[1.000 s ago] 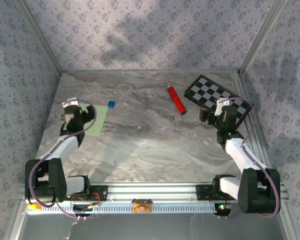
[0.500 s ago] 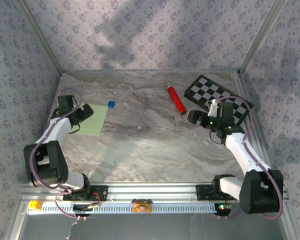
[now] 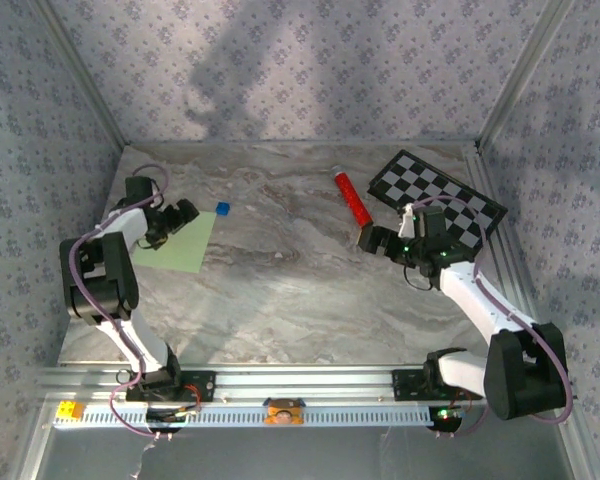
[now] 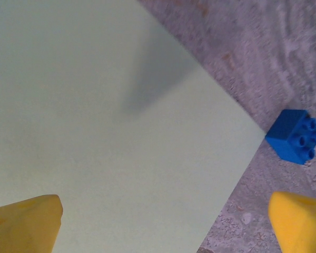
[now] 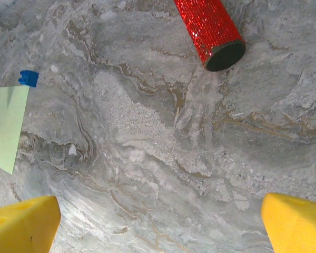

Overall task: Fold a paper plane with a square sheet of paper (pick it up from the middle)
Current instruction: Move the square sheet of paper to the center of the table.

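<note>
The square sheet of paper (image 3: 178,246) is pale green and lies flat at the table's left side; it also spreads across the left wrist view (image 4: 105,137) and shows small at the left of the right wrist view (image 5: 8,126). My left gripper (image 3: 176,218) hovers over the sheet's far part, open, with nothing between its yellow fingertips (image 4: 26,224). My right gripper (image 3: 372,240) is open over bare table just in front of the red tube, its fingertips (image 5: 295,224) wide apart and empty.
A small blue brick (image 3: 221,208) sits just off the sheet's far right corner (image 4: 295,136). A red glittery tube (image 3: 353,199) lies at the back centre (image 5: 210,29). A black-and-white checkerboard (image 3: 435,189) lies at the back right. Patterned walls enclose the table.
The left gripper swung from the sheet's left edge to over its far part near the blue brick. The right gripper moved left off the checkerboard toward the red tube.
</note>
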You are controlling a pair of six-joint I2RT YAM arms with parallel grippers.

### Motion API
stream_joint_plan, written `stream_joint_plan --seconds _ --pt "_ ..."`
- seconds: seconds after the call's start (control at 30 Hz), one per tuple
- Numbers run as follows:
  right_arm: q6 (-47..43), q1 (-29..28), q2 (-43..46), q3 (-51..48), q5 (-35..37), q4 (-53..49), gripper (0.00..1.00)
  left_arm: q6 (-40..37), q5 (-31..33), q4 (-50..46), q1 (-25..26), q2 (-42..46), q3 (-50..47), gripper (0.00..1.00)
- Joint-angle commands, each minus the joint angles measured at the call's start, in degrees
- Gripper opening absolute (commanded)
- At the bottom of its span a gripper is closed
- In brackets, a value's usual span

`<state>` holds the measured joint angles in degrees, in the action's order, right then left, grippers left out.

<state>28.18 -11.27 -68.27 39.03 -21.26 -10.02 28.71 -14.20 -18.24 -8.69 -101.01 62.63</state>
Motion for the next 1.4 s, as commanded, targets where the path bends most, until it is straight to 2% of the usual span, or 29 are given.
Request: stream_joint_plan --seconds 0.0,0.17,0.43,0.73,0.93,1.27,1.37 --pt "2.3 -1.0 -0.4 -1.1 1.9 0.6 0.99 2.0 -2.3 -1.7 -0.4 -1.3 0.0 1.00" --pt "3.2 -2.1 -1.2 -1.8 2.9 0.5 1.00 2.7 -2.3 -2.3 0.0 -0.9 -3.6 1.00" --pt "3.9 -2.8 -2.4 -1.3 4.9 -1.8 1.00 4.3 -0.3 -5.1 3.4 2.2 -11.5 0.99" --pt "6.3 -3.0 -2.6 -1.7 7.4 -2.7 1.00 19.2 5.5 -4.3 11.2 13.9 -25.7 0.99" --pt "6.9 -3.1 -2.9 -1.0 7.7 -3.0 1.00 31.9 6.7 -0.5 22.3 20.0 -29.5 0.99" --pt "8.8 -3.1 -3.8 -0.8 7.8 -4.7 1.00 43.6 11.3 0.0 42.1 13.4 -21.5 1.00" --pt "9.4 -3.2 -3.0 -1.3 7.1 -4.3 1.00 42.1 12.9 -2.4 45.0 13.0 -16.9 1.00"
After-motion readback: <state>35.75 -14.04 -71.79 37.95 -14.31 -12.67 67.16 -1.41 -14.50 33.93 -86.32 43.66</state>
